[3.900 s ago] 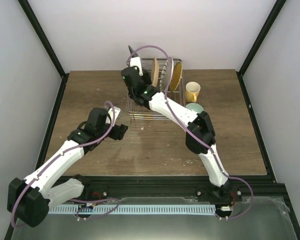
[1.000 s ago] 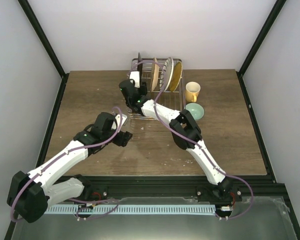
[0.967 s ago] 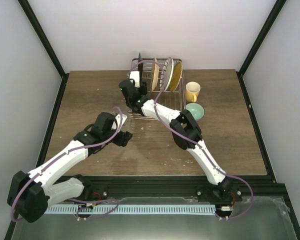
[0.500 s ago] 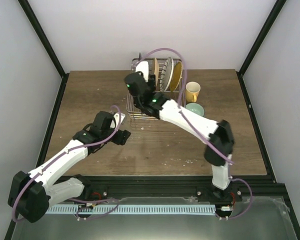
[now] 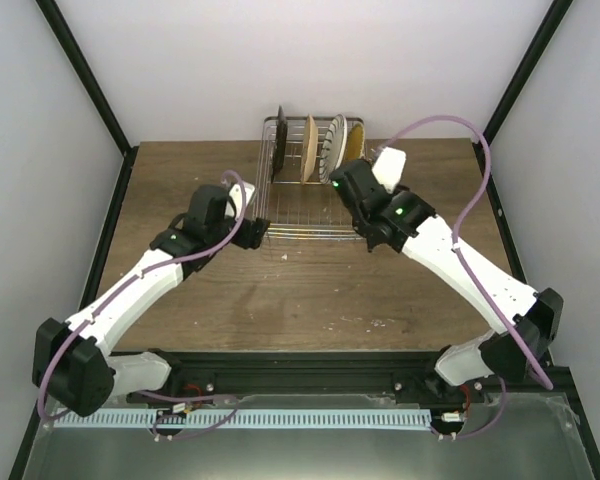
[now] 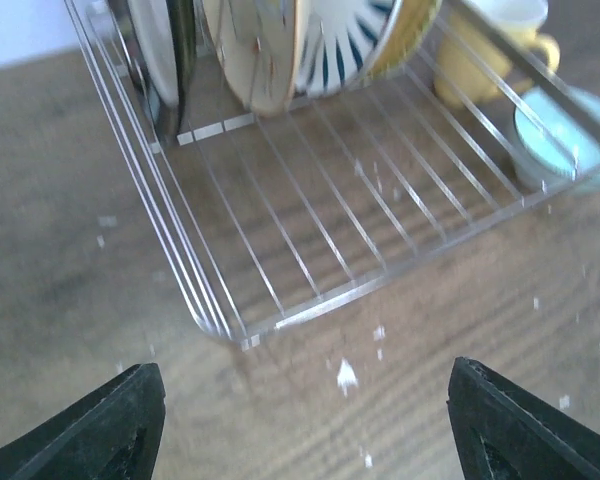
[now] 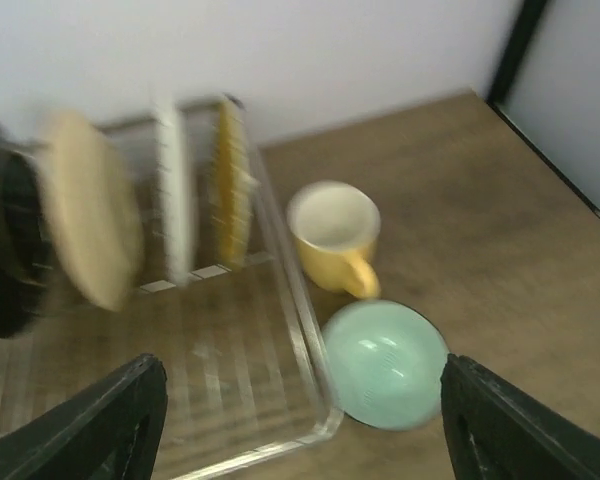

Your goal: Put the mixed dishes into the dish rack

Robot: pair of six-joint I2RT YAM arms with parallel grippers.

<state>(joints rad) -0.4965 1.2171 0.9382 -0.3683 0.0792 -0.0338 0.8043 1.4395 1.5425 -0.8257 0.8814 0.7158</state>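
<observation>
The dish rack (image 5: 310, 205) (image 6: 310, 215) (image 7: 310, 340) stands at the back of the table. Several plates stand upright across its far end: a dark-rimmed one (image 5: 278, 145) (image 7: 5, 250), a beige one (image 5: 307, 152) (image 6: 255, 50), a black-striped white one (image 5: 334, 148) (image 6: 345, 40) and a woven yellow one (image 5: 356, 140) (image 7: 230, 180). Right of the rack sit the yellow mug (image 7: 335, 240) (image 6: 485, 50) and the mint-green bowl (image 7: 385, 365) (image 6: 560, 125); my right arm (image 5: 420, 235) hides both in the top view. My left gripper (image 5: 256, 233) (image 6: 305, 440) is open by the rack's near left corner. My right gripper (image 7: 300, 440) is open and empty above the rack's near right corner.
The rack's grid floor (image 6: 320, 200) in front of the plates is bare wire. White crumbs (image 6: 347, 375) dot the wooden table (image 5: 310, 290) in front of the rack. Black frame posts (image 5: 510, 90) and pale walls close the table in.
My right arm let go of the dark-rimmed plate at the rack's far left and swung across to the rack's right side. My left gripper moved up to the rack's near left corner.
</observation>
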